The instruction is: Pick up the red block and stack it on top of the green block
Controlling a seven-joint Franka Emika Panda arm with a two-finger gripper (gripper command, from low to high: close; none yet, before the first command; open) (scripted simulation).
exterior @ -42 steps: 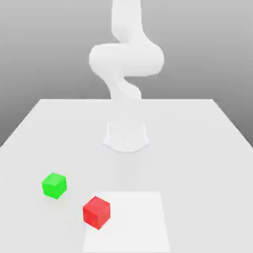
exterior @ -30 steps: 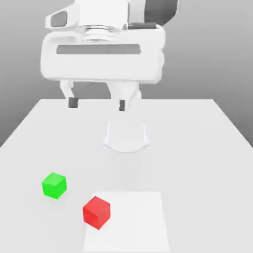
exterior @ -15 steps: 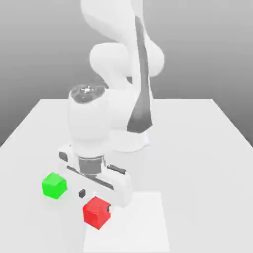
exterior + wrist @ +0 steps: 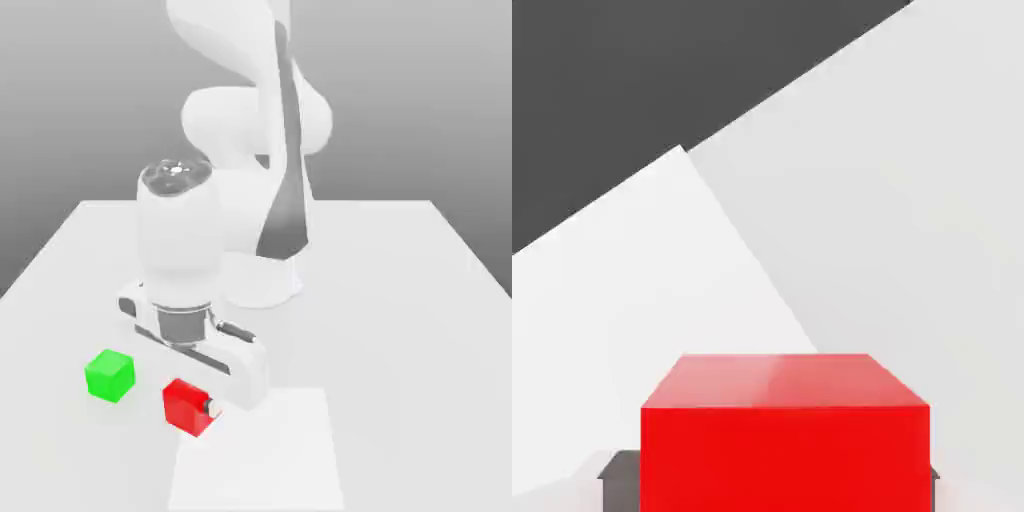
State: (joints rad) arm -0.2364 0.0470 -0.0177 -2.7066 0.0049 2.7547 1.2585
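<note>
While the smooth white arm is bent low over the matte pale tabletop [image 4: 400,300], the red block [image 4: 184,404], a plain sharp-edged cube, is clamped between the dark-padded fingers [image 4: 210,408]. The green block [image 4: 109,375], an equally smooth cube, sits near it toward the exterior view's left, apart.

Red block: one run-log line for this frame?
phase: lift | gripper: shut on red block | red block: held just off table | green block: apart, toward exterior view's left, nothing stacked on it
</note>
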